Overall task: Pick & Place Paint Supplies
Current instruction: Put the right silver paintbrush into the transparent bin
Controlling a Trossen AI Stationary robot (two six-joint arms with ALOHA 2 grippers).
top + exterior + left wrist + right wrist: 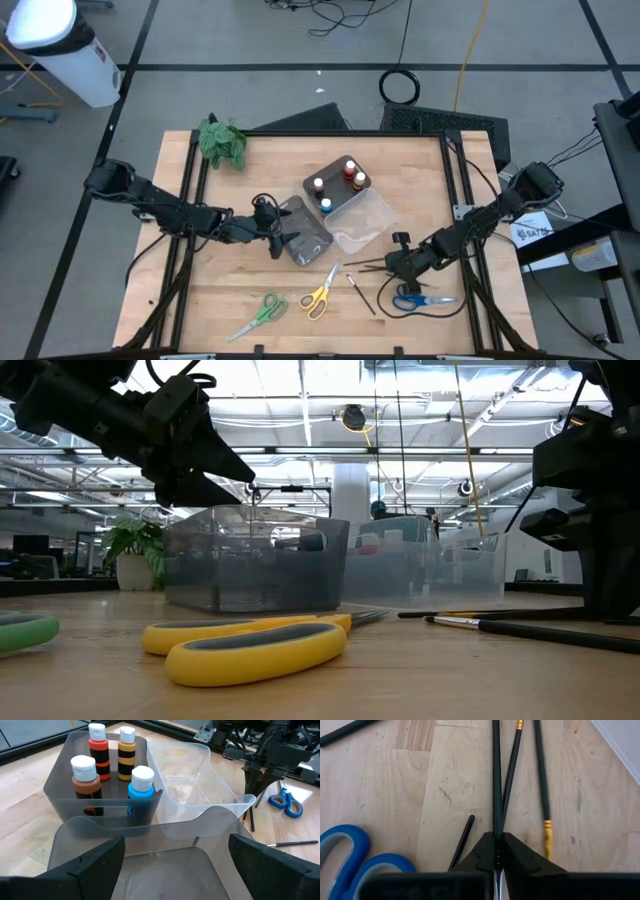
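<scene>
Several small paint bottles [141, 784] stand upright in the far grey tray [335, 187]. My left gripper [175, 865] hovers open over a second, nearer grey tray [305, 232], one finger on each side. My right gripper [496, 840] is down at the table's right, shut on one thin dark brush [496, 775] among a few brushes [368, 265] lying on the wood. Blue scissors [415, 298] lie just near of it. Yellow scissors [320, 293] and green scissors [262, 311] lie flat near the table's near edge, and one more brush [360, 293] beside them. My right gripper pinches a thin dark brush by its handle [496, 827] between its two fingertips. The fingers point down at the table from above and close on the handle from either side, across its length. The brush runs straight out ahead of the fingers; whether it is off the wood I cannot tell.
A clear plastic tray [362, 222] sits beside the two grey ones at mid-table. A green leafy plant [222, 141] rests at the far left corner. Black rails [462, 190] frame the table top. Bare wood lies at the near left of the table.
</scene>
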